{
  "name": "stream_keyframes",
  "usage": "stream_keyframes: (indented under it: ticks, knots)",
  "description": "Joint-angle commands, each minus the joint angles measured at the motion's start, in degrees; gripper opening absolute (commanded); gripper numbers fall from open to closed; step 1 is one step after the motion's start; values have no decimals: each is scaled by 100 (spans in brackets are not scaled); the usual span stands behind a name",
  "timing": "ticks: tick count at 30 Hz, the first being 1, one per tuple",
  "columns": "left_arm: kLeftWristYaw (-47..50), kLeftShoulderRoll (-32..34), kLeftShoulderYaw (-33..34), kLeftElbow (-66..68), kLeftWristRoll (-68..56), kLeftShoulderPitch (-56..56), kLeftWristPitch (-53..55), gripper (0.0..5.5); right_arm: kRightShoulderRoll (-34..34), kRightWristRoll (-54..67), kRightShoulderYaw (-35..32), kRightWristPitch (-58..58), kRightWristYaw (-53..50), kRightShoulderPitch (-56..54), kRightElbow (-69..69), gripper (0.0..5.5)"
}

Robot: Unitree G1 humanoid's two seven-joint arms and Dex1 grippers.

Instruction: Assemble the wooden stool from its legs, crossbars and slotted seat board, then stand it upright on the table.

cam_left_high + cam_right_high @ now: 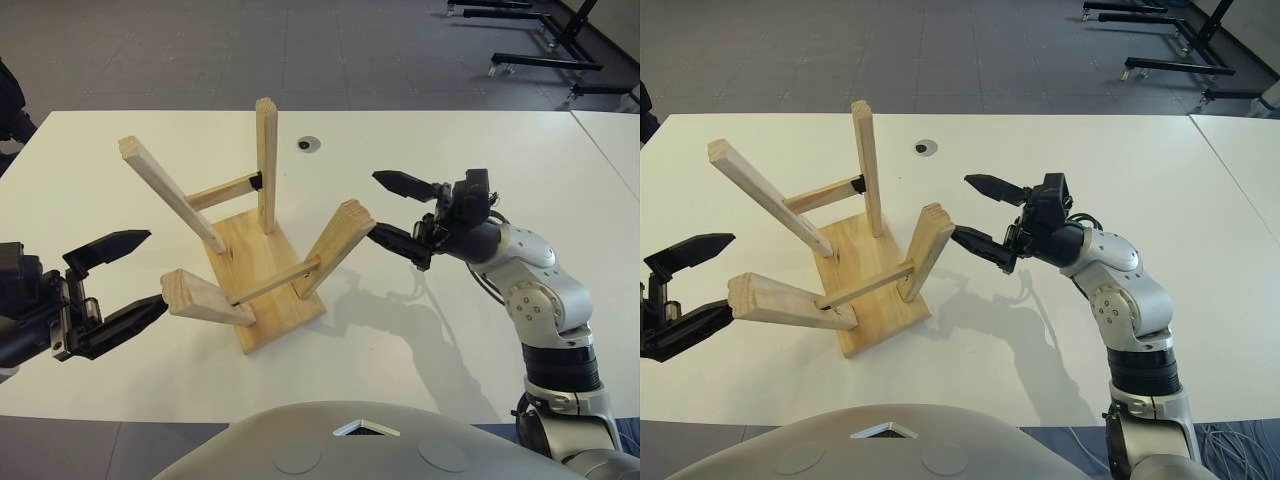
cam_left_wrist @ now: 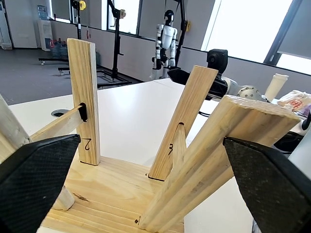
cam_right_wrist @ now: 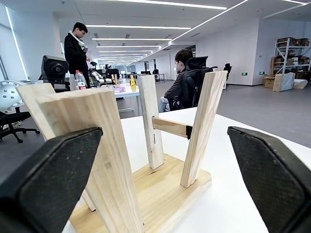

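The wooden stool lies upside down, its seat board (image 1: 262, 290) flat on the white table (image 1: 480, 330). Its legs splay upward, joined by two crossbars (image 1: 222, 191) (image 1: 270, 282). My left gripper (image 1: 155, 268) is open at the tip of the near left leg (image 1: 205, 297). In the left wrist view that leg's top end is close by the right finger. My right gripper (image 1: 375, 204) is open just right of the right leg (image 1: 335, 245), its lower finger (image 1: 395, 240) close to the leg's top end. In the right wrist view this leg (image 3: 92, 145) stands by one finger (image 3: 48, 179).
A round cable hole (image 1: 309, 144) sits in the table behind the stool. A second table (image 1: 620, 130) adjoins at the far right. Black metal frames (image 1: 545, 50) stand on the floor beyond. There is bare tabletop to the right of and behind the stool.
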Motion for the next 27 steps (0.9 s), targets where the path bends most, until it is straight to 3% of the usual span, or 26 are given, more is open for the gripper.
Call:
stream_keyframes:
  ticks: [1,14,27]
  knots:
    - [229,171,-540,-226,196,-345,20,540,11,24,427,103,280,-206,-324,475]
    - [443,119,-1961,39,1287,-1320,-316,540,-113,163,795,398,545,-474,-379,475]
    - [276,85,-2489,100,1581,-1655,-414,540,-642,262,564,643,1034,36,-417,475]
